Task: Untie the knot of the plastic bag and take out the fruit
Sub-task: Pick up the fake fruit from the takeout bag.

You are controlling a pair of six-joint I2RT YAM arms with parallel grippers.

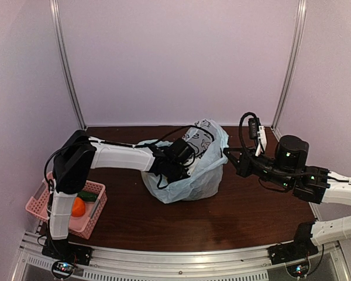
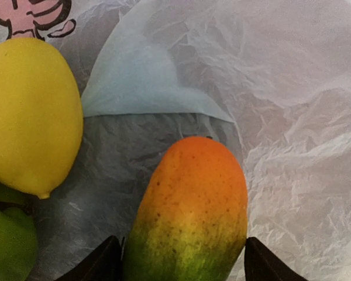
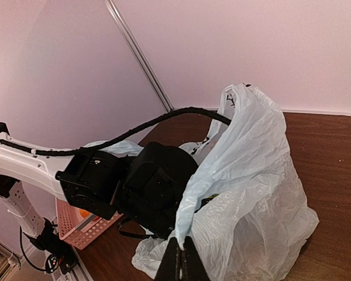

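The left gripper (image 2: 181,263) is deep inside the bag (image 2: 292,117), its dark fingers released and spread to either side of a smooth oval mango (image 2: 190,205), orange at the top and speckled green near the tips. Beside it lie a glossy yellow lemon (image 2: 29,114) and a green fruit (image 2: 9,240), all on thin, crinkled, see-through pale blue film with a cartoon print (image 2: 29,14). The bag stands slumped mid-counter (image 1: 222,216), mouth open toward the left arm (image 1: 120,157), which reaches across low and nearly level. The right gripper (image 3: 179,260) is clenched on the bag's right edge, its arm (image 1: 292,170) stretched leftward. A pink perforated basket (image 1: 41,205) at the near left holds an orange fruit (image 1: 78,206).
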